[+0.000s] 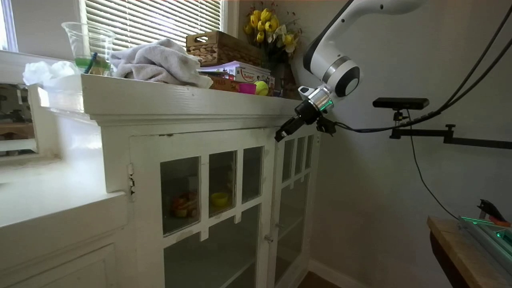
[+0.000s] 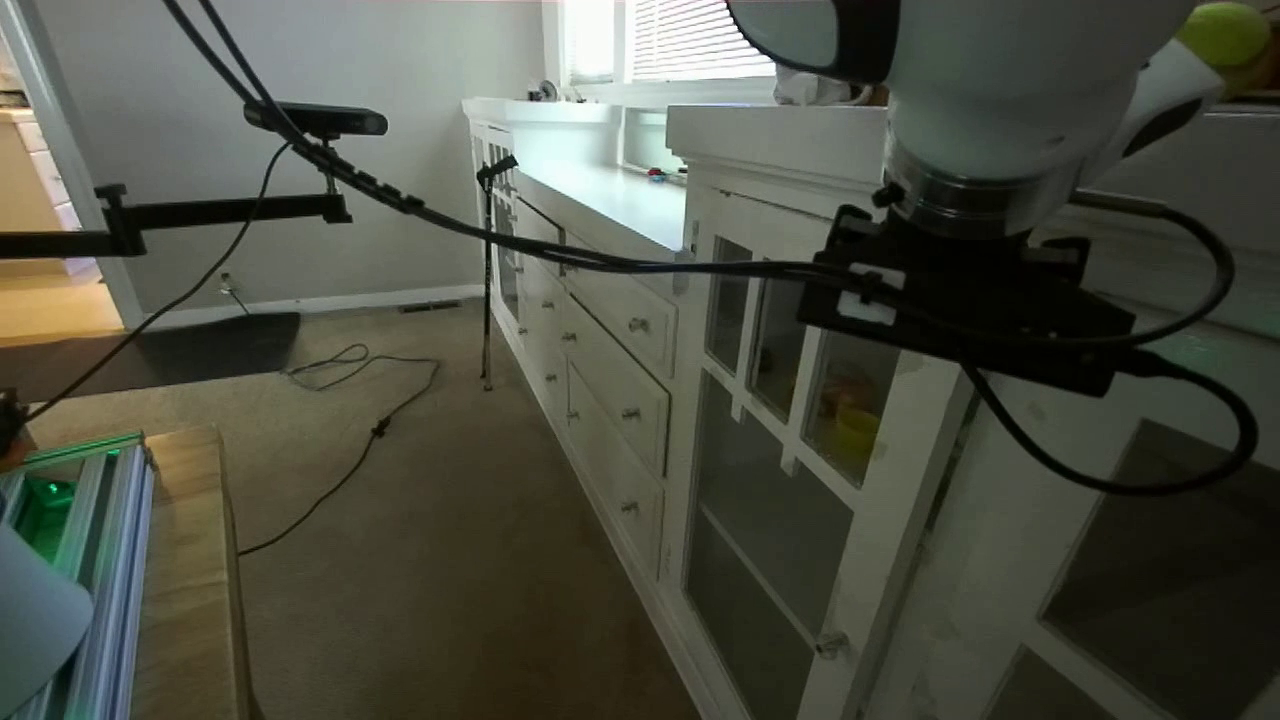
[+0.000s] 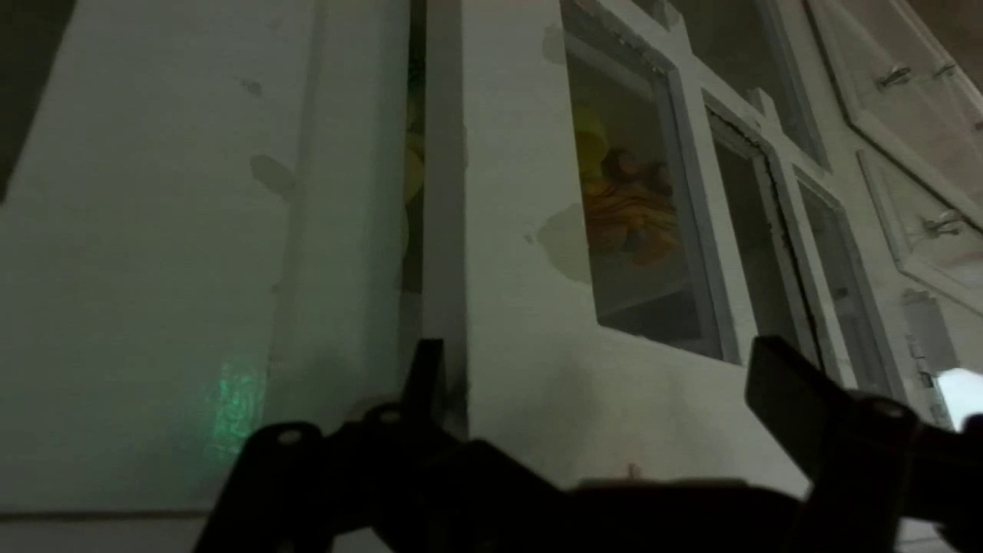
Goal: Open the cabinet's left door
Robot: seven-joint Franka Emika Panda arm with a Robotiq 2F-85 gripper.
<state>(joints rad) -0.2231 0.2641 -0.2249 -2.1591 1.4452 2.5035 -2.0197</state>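
Observation:
The cabinet's left door (image 1: 202,234) is white with glass panes, hinged at its far left side. It stands slightly ajar; its bare side edge (image 3: 444,192) and a narrow dark gap show in the wrist view. It also shows in an exterior view (image 2: 775,480). Its knob (image 1: 268,239) is low on the free edge, and it shows there too (image 2: 830,645). My gripper (image 3: 603,365) is open, at the door's top free corner (image 1: 279,136). One finger is at the door's edge by the gap, the other in front of its face. I cannot tell whether they touch.
The right door (image 1: 295,192) adjoins the left door. The cabinet top (image 1: 192,100) overhangs and holds a towel (image 1: 160,64), a basket (image 1: 224,48) and flowers. Drawers (image 2: 620,410) lie beyond the hinge side. A wooden table (image 2: 190,560) stands opposite. Cables hang from the arm.

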